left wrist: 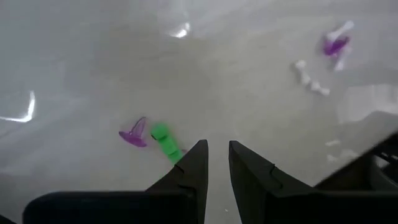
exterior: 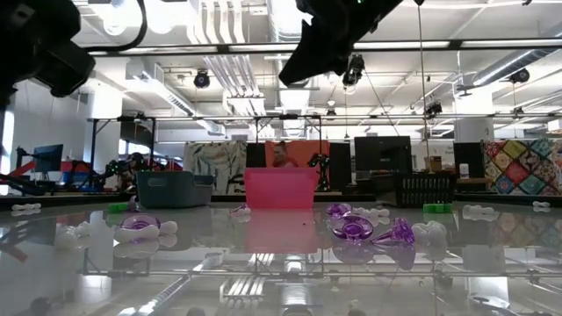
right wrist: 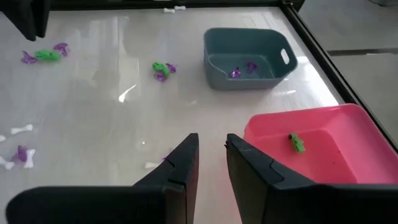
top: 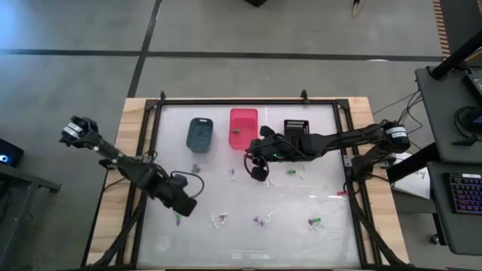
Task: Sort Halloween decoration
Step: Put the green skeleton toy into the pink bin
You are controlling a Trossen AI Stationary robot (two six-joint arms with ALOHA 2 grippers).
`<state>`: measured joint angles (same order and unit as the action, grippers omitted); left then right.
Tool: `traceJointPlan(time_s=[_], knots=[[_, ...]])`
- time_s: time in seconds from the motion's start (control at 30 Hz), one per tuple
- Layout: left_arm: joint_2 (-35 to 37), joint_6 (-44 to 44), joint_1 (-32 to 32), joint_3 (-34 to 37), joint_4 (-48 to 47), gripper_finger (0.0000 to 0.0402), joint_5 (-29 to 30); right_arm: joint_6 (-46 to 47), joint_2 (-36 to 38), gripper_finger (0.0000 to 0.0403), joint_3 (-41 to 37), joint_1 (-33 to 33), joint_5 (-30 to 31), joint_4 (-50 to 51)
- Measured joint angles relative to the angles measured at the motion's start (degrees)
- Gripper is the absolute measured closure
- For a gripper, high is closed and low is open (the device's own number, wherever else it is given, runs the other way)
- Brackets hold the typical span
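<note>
The Halloween decoration is a scatter of tiny purple, green and white trinkets lying on the glossy table, among them a green piece (left wrist: 166,142) beside a purple one (left wrist: 134,134), and a white one (left wrist: 311,78). My left gripper (top: 186,205) (left wrist: 217,155) hovers over the near-left part of the table just past the green piece, its fingers a narrow gap apart and empty. My right gripper (top: 256,168) (right wrist: 212,149) hangs above the table just near of the pink bin (right wrist: 323,140), also narrowly open and empty. One green trinket (right wrist: 296,143) lies in the pink bin, and purple trinkets (right wrist: 242,70) lie in the blue-grey bin (right wrist: 249,43).
Three bins stand in a row at the far side: blue-grey (top: 199,134), pink (top: 243,128) and black (top: 298,128). A dark frame (top: 154,150) rims the table. More trinkets (top: 291,172) lie along the near half (top: 260,220) (top: 315,222) and by the right arm.
</note>
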<state>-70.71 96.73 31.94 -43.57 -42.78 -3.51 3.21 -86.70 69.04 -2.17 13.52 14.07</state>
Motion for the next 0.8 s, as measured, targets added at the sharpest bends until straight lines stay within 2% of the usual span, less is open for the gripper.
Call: traceJointPlan(time_s=[0.13,0.33,0.5,0.8], knots=[[-4.85,1.40,0.79,-2.88,-2.14,0.0348,0.85,-0.29,0.02,0.0332,0.00,-0.22,0.00,0.17],[-12.14,1.33,1.88,-8.17,-10.71,0.0323,-1.94,-0.93,0.02,0.0333,0.00,-0.35,0.00,0.17],[-16.06,0.93,3.22,-10.87,-10.80,0.0304,-1.86,-1.37,0.02,0.0328,0.00,-0.35,0.00,0.17],[-20.76,1.15,3.52,-10.69,-10.82,0.0292,-3.14,-1.49,0.02,0.0330,0.00,-0.35,0.00,0.20]])
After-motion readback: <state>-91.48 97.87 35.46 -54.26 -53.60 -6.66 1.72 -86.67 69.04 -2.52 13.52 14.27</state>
